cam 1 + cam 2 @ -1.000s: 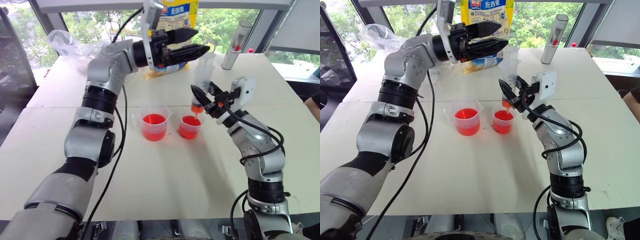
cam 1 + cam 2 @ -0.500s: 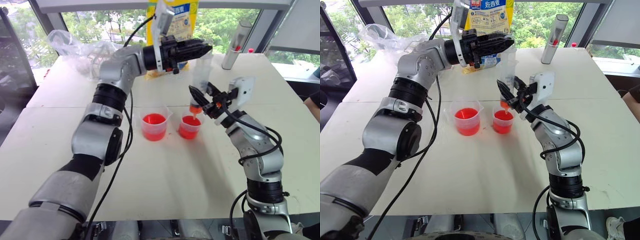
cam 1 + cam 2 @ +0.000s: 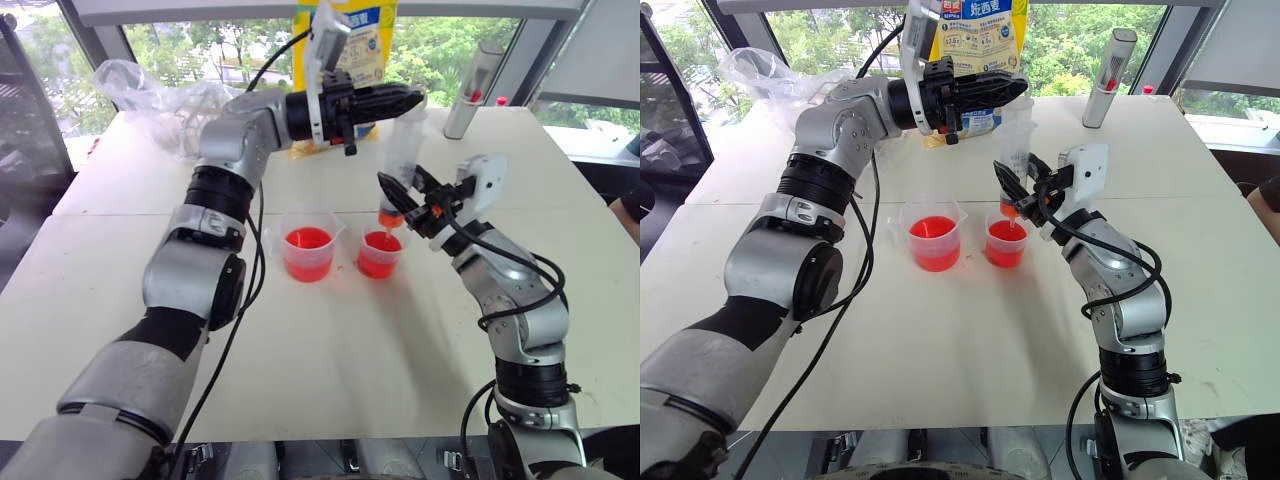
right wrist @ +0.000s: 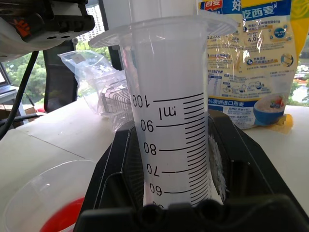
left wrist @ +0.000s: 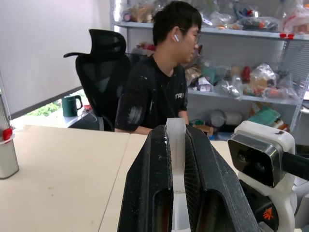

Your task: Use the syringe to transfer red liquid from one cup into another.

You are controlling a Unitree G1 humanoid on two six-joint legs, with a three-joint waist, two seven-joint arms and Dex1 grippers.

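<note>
Overhead, right claw (image 3: 402,190) grips the syringe (image 3: 401,160) barrel; left claw (image 5: 176,145) pinches its plunger, a seated person (image 5: 157,82) behind.

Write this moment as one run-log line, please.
right end effector: holds syringe | tip over small cup | left end effector: shut on plunger

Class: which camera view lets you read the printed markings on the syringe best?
The right wrist view: the syringe stands close up there, its printed scale legible. Both eye views show the whole barrel upright over the smaller cup, markings unreadable. The left wrist view shows a white plunger piece.
</note>
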